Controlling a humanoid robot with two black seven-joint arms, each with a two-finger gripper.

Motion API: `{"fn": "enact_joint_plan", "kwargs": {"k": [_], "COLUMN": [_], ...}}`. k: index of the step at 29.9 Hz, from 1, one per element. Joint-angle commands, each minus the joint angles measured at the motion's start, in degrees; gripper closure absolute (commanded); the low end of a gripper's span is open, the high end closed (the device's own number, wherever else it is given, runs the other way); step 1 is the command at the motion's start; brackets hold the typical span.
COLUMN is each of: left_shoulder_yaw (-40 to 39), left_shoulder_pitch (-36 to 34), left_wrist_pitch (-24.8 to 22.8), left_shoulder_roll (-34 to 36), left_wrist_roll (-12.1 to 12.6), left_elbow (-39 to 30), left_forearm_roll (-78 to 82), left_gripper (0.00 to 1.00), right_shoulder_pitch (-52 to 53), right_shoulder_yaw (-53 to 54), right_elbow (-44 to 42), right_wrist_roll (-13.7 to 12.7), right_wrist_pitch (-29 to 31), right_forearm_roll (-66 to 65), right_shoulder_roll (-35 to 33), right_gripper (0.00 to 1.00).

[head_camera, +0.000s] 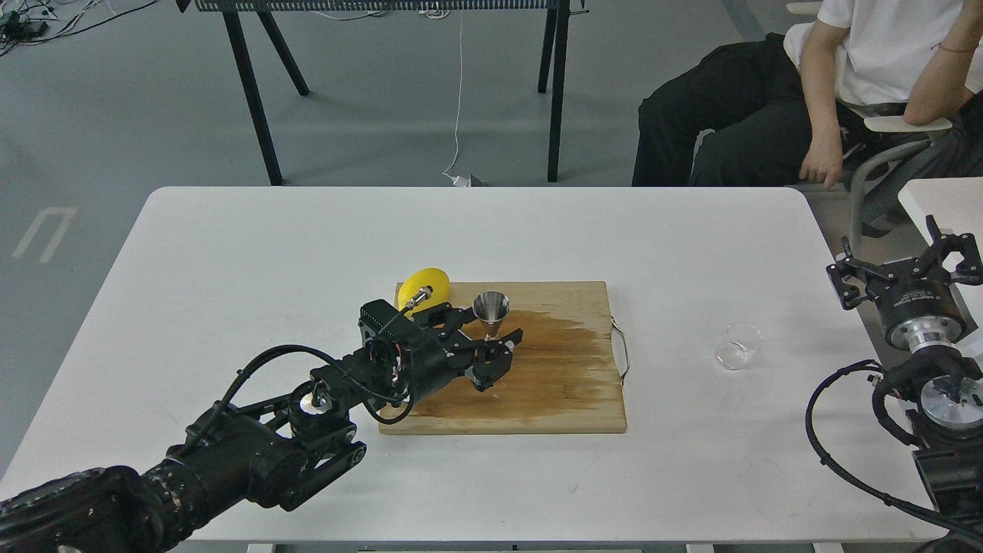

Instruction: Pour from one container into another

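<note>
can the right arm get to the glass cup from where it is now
Probably yes: the glass cup stands alone on bare white table, right of the cutting board, and the open right gripper has nothing between it and the cup.

A big white table (307, 230) holds a wooden board (553, 384) near the middle. A small clear glass cup (739, 346) stands on the table too, to the right of the board and apart from it.

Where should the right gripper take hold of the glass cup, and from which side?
Probably across the side wall of the cup, approached from its right, where the open right gripper waits. It stands upright on bare table, mouth up, so a side hold keeps it level.
</note>
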Motion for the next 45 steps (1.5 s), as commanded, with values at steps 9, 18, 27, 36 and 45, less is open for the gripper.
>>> {"fn": "enact_joint_plan", "kwargs": {"k": [9,18,27,36,45], "left_shoulder_yaw": [-0.17,-1.93,-4.48,-8.77,-21.78], "left_shoulder_pitch": [4.8,5.41,5.68,1.11,0.14], "left_wrist_pitch": [-0.55,-5.54,-8.81,-11.78,-21.1], "left_shoulder_roll": [5.75,16.81,31.13,37.13,31.6], "left_wrist_roll": [-0.98,-0.98,-3.87,-7.75,-7.22], "left_elbow": [-7.68,-18.91,-34.3,-34.93,-31.51], "left_forearm_roll": [0.0,0.0,-5.61,-53.4,-86.47], "left_gripper": [0.22,0.22,0.19,0.03,0.0], "right_shoulder_pitch": [-0.09,-0.09,-1.32,-4.04,-12.21], "right_shoulder_yaw": [-0.08,-0.78,-1.31,-2.71,-3.24], "right_elbow": [0.0,-0.08,0.79,0.8,17.47], "right_wrist_roll": [0.0,0.0,-0.17,-0.61,-3.85], "right_wrist_pitch": [0.0,0.0,0.0,0.0,0.0], "right_forearm_roll": [0.0,-0.09,-0.88,-0.09,8.16], "right_shoulder_roll": [0.0,-0.35,-4.99,-10.99,-10.98], "right_gripper": [0.0,0.0,0.0,0.0,0.0]}}
